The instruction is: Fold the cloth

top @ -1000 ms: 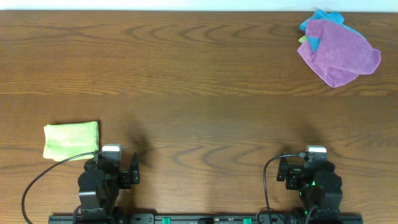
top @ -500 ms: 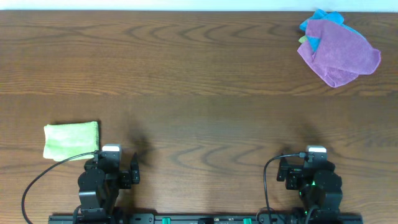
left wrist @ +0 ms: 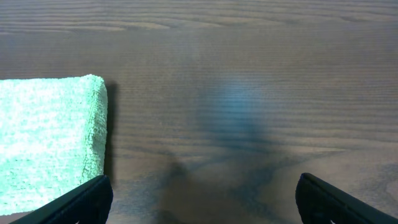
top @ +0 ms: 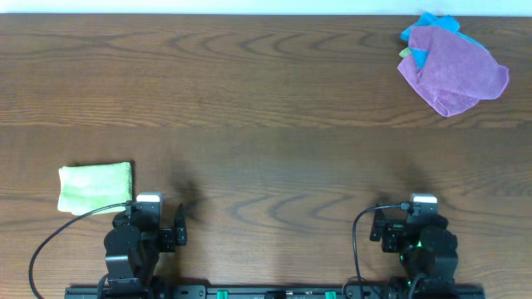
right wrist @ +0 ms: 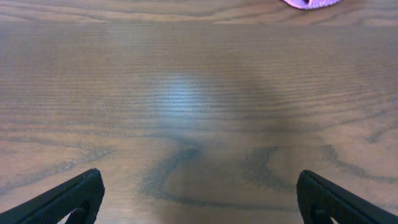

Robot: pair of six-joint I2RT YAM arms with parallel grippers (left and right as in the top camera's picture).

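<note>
A folded green cloth (top: 94, 186) lies flat at the near left of the table; it also fills the left side of the left wrist view (left wrist: 46, 140). A crumpled purple cloth (top: 453, 71) lies on a blue cloth (top: 420, 33) at the far right corner; its edge shows at the top of the right wrist view (right wrist: 311, 3). My left gripper (top: 150, 224) is open and empty, just right of the green cloth; its fingertips show in the left wrist view (left wrist: 202, 199). My right gripper (top: 416, 226) is open and empty over bare wood, as its own view (right wrist: 199, 196) shows.
The wooden table (top: 266, 124) spans the whole view, with its far edge along the top. Both arm bases sit at the near edge.
</note>
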